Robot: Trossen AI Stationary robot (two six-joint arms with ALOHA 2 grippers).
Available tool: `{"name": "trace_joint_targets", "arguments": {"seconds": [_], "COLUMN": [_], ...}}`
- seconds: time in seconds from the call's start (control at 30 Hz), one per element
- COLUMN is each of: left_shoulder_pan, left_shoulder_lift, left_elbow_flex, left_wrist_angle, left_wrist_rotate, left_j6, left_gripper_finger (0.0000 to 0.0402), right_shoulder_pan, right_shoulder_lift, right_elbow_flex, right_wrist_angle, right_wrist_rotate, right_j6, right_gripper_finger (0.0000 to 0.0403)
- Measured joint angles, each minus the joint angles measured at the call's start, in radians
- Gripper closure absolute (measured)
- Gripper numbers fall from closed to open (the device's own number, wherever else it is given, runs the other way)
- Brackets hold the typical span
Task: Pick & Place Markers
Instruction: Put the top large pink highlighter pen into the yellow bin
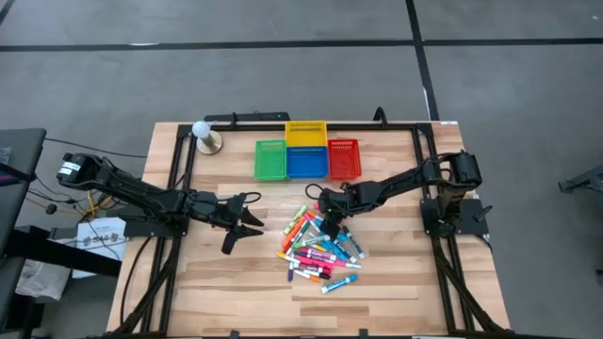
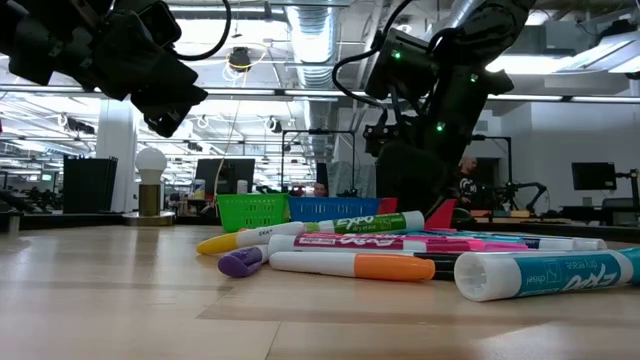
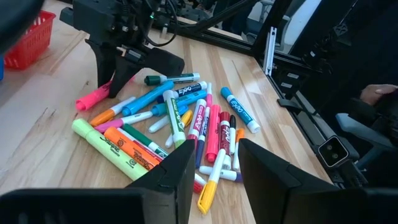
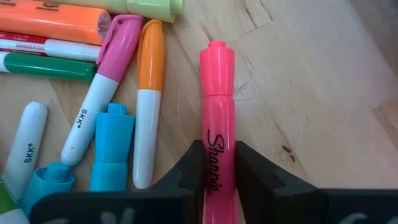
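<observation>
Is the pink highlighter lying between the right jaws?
Yes, the pink highlighter sits between the right gripper jaws, which close on its barrel.

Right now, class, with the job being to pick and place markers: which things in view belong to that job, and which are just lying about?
Belonging to the job:
- markers, heaped mid-table
- pink marker, between the right gripper's fingers
- left gripper, open, beside the heap

Just lying about:
- green, yellow, blue and red baskets
- white ball on a stand

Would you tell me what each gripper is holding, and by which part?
The right gripper clamps the pink Sharpie highlighter on its barrel, at the printed name. The left gripper is open, holding nothing.
</observation>
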Motion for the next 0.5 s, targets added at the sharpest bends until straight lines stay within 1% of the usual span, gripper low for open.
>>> {"name": "trace_joint_targets", "arguments": {"seconds": [0.2,0.5], "left_shoulder_pan": [0.000,0.000], "left_shoulder_lift": [0.000,0.000], "left_elbow_flex": [0.000,0.000], "left_wrist_angle": [0.000,0.000], "left_wrist_rotate": [0.000,0.000], "left_j6": [0.000,0.000], "left_gripper_finger": [0.0279,0.0279], "right_shoulder_pan": [-0.001,-0.004], "right_shoulder_lift": [-0.016,-0.043], "right_elbow_flex": [-0.003,0.004], "right_wrist_angle": [-0.009,-0.030], "right_wrist_rotate": [0.001,0.008], "right_j6": [-0.001,-0.025], "right_gripper_finger": [0.0324,0.0338]}}
